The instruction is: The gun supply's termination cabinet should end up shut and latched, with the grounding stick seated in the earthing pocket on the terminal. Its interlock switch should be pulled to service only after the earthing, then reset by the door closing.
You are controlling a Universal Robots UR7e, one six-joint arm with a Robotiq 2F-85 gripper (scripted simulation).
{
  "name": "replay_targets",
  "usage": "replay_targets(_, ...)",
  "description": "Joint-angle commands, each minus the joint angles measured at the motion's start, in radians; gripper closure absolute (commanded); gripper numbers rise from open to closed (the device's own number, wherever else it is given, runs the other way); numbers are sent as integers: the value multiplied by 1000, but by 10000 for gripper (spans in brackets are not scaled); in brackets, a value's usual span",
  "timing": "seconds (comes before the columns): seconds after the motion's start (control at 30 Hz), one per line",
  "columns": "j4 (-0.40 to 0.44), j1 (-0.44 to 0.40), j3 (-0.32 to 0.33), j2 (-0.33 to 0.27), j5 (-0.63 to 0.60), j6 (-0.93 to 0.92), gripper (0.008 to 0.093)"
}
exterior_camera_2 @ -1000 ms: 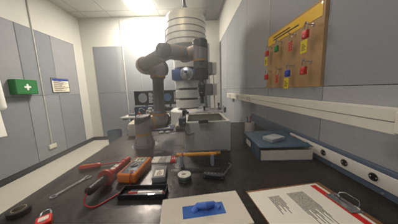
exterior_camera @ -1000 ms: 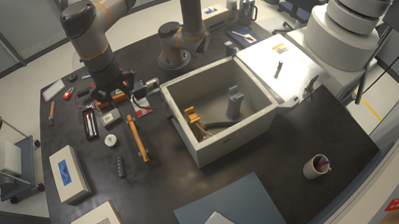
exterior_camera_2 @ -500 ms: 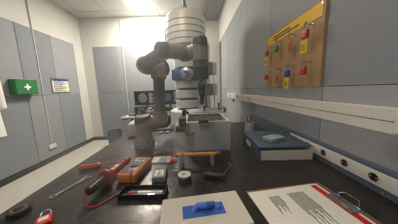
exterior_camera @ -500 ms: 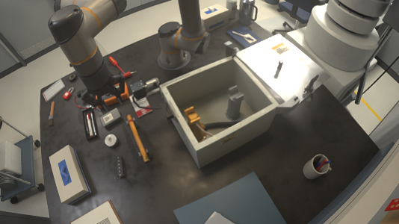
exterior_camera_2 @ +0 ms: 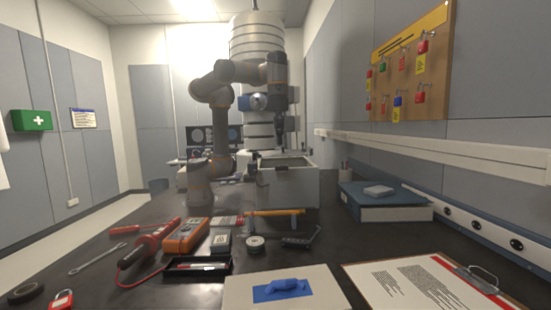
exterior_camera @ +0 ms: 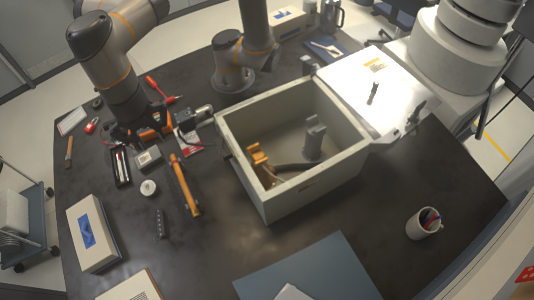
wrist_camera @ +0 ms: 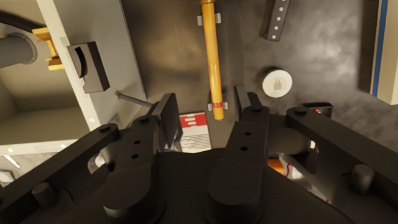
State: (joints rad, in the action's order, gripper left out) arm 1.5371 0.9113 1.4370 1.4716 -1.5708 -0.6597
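The grey terminal [exterior_camera: 315,136] stands inside the open cabinet [exterior_camera: 295,145], its earthing pocket partly hidden from here. The cabinet door [exterior_camera: 375,87] lies swung back on the far side. The orange grounding stick [exterior_camera: 185,186] [exterior_camera_2: 275,212] [wrist_camera: 212,59] rests on two small cradles on the table left of the cabinet. My gripper [wrist_camera: 203,105] [exterior_camera: 131,134] hangs open and empty high above the table, near the stick's red-banded end. A black interlock switch [wrist_camera: 88,67] sits on the cabinet's outer wall, and an orange bracket [exterior_camera: 259,159] stands inside.
A white box with a blue insert [exterior_camera: 91,239] lies near the table's edge. A multimeter [exterior_camera_2: 186,233], a tape roll [wrist_camera: 276,82], a black strip [wrist_camera: 275,19], screwdrivers, a pen tray and a red-and-white card [wrist_camera: 194,132] crowd the table left of the cabinet.
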Motion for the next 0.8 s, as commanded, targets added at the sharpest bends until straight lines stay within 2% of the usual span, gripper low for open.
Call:
replay_targets(0.0,6,0,6,0,0,0,534)
replay_targets(0.33,118,0,115,-3,0,0,534)
replay_targets(0.77,376,0,322,-54,0,0,534)
